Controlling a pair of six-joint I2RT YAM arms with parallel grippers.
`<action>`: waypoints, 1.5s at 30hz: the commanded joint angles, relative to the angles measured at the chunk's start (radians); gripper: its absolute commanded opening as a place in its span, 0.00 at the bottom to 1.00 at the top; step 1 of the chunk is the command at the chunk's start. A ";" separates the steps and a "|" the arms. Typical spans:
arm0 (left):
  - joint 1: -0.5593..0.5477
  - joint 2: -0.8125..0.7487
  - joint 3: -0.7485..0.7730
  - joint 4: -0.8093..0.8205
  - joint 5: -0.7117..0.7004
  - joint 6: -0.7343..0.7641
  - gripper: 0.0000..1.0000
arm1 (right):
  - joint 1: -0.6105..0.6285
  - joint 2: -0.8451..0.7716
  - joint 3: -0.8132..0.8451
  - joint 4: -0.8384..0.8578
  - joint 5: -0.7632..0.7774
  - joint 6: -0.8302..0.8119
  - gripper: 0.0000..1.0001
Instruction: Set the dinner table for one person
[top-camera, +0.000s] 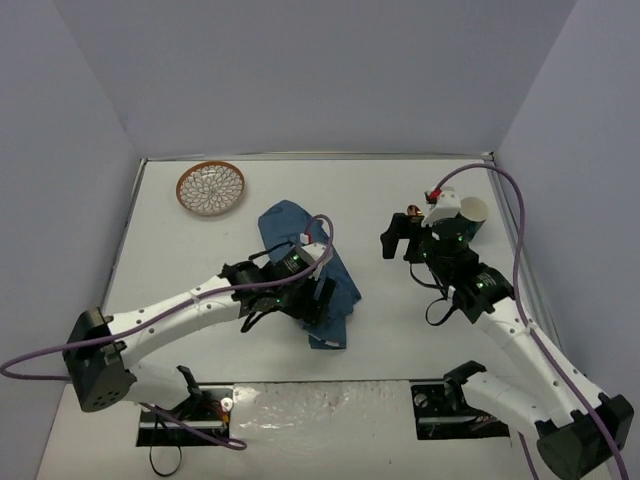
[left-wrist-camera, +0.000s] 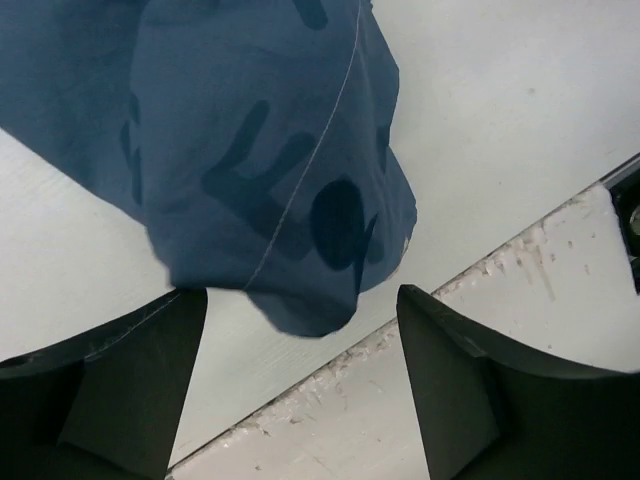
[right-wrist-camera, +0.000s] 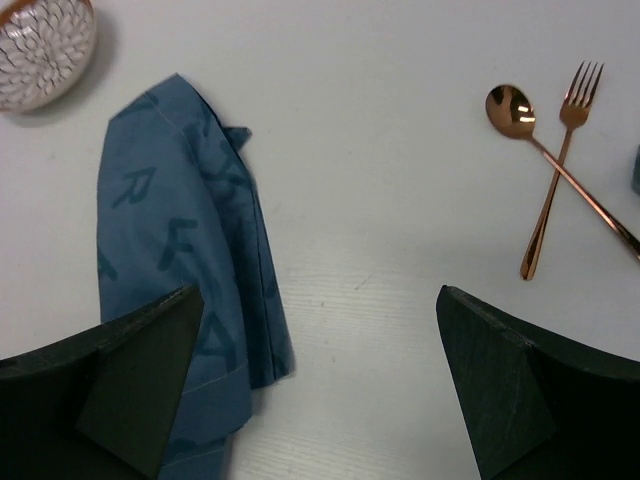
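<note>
Far left sits a patterned bowl (top-camera: 210, 187), well apart from the rest. Next over, the left gripper (left-wrist-camera: 300, 295) hangs low over the near-right end of the blue lettered placemat (top-camera: 285, 225), jaws wide w/ nothing pinched and the rumpled cloth tip lying between them. Looks to me like the step is getting that mat flat. I'd close on the hem at that tip, taking one layer only, then lift just enough to clear and draw it toward the near edge so the folds pull out instead of dragging the whole bundle. The mat's long axis runs diagonally, far-left to near-right. The white surface (top-camera: 380, 320) carrying everything lies flat under both arms, its long axis prob. left to right, though the angle makes that hard to swear to. Right of centre, the right gripper (right-wrist-camera: 320, 290) hovers w/ jaws wide, holding nothing. Beside it a copper spoon (right-wrist-camera: 512, 106) and fork (right-wrist-camera: 576, 100) lie crossed, heads toward the far side, and a cup (top-camera: 473, 213) stands farthest right.
</note>
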 joint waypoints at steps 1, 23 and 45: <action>0.013 -0.196 0.036 0.085 -0.146 -0.005 0.84 | 0.007 0.161 0.070 0.078 -0.051 -0.004 1.00; 0.654 0.304 0.047 0.427 0.140 -0.129 0.77 | 0.010 0.925 0.448 0.292 -0.292 -0.163 0.63; 0.583 0.306 -0.055 0.280 0.062 -0.062 0.00 | 0.043 1.025 0.487 0.406 -0.437 -0.200 0.59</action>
